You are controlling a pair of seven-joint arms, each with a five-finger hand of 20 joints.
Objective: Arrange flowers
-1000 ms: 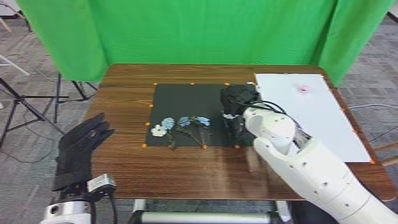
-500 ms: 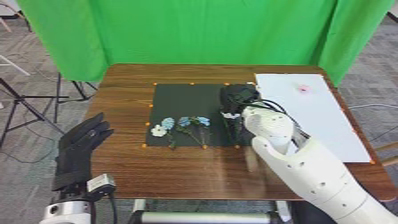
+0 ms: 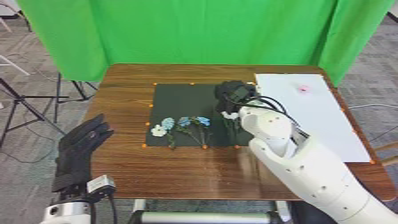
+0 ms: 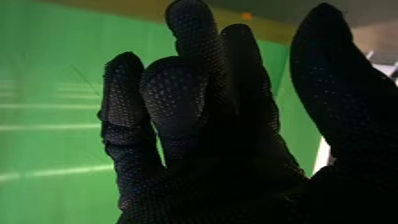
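My right hand point(image 3: 233, 94) is over the right part of the dark mat, just above a white flower point(image 3: 230, 115) whose stem lies on the mat. In the right wrist view the hand point(image 4: 213, 165) is open, fingers and thumb apart, holding nothing. To its left on the mat lie a white flower point(image 3: 159, 131), a blue flower point(image 3: 168, 123) and more blue blooms point(image 3: 185, 121) with green stems. A small pink flower point(image 3: 304, 89) rests on the white sheet. My left hand point(image 3: 81, 146) is nearly closed beside the table's left edge.
The dark mat point(image 3: 182, 100) and the white sheet point(image 3: 329, 122) lie side by side on the brown table point(image 3: 178, 172), with small orange markers around them. A green curtain point(image 3: 213, 35) hangs behind the table.
My right hand has shifted slightly left and away from the white sheet, and more of the white flower beside it shows. My left hand stays where it was.
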